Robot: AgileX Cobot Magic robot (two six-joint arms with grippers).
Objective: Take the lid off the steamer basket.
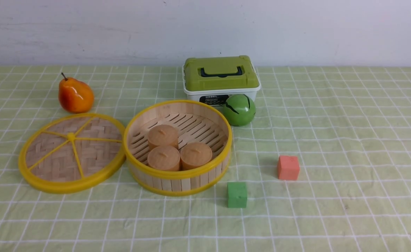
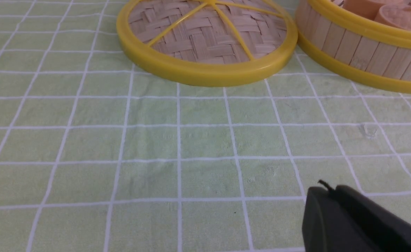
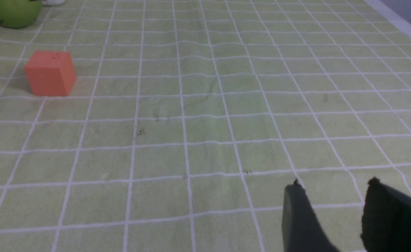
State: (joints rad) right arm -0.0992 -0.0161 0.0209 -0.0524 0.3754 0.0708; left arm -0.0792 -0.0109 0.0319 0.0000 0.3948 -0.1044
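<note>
The lid (image 1: 71, 152), a woven bamboo disc with a yellow rim and spokes, lies flat on the cloth, touching the left side of the steamer basket (image 1: 178, 147). The basket is uncovered and holds three tan round buns (image 1: 179, 147). The lid (image 2: 205, 42) and basket wall (image 2: 362, 49) also show in the left wrist view. My left gripper (image 2: 327, 190) is shut and empty, low over the cloth in front of the lid. My right gripper (image 3: 334, 187) is open and empty over bare cloth. Neither arm shows in the front view.
An orange pear (image 1: 75, 95) stands behind the lid. A white box with a green lid (image 1: 221, 78) and a green ball (image 1: 239, 109) are behind the basket. A green cube (image 1: 236, 194) and a red cube (image 1: 288, 167) lie to the basket's right; the red cube (image 3: 50, 72) shows in the right wrist view.
</note>
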